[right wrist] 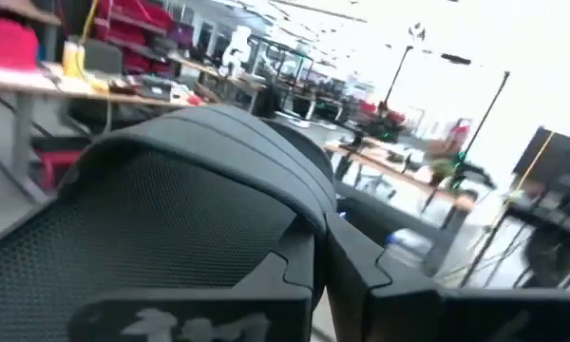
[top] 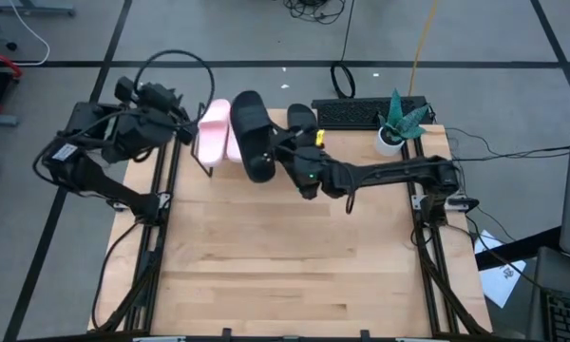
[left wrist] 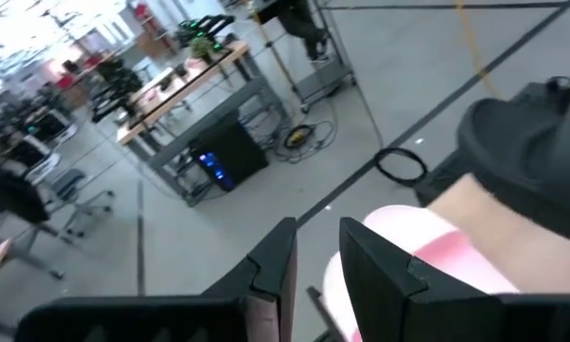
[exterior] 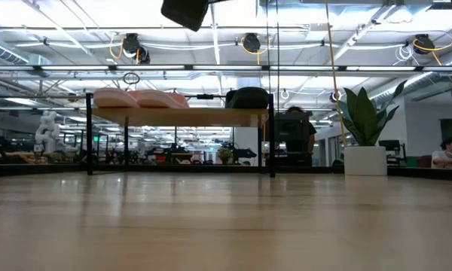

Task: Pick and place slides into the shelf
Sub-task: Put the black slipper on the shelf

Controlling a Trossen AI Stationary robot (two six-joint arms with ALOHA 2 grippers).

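The right gripper [top: 283, 152] is pinched on a black slide [top: 252, 136] above the shelf [exterior: 179, 117] — beside the pink pair [top: 214, 131]; the left gripper [top: 184, 131] is moving, fingers nearly together, empty.

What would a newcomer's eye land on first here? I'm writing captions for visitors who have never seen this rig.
Most striking is the big black slide at the far edge of the table, with the right end effector against it at the low shelf. Next to it, the pale pink pair already lies on the shelf, with the left end effector right beside it. A potted plant stands at the far right corner.
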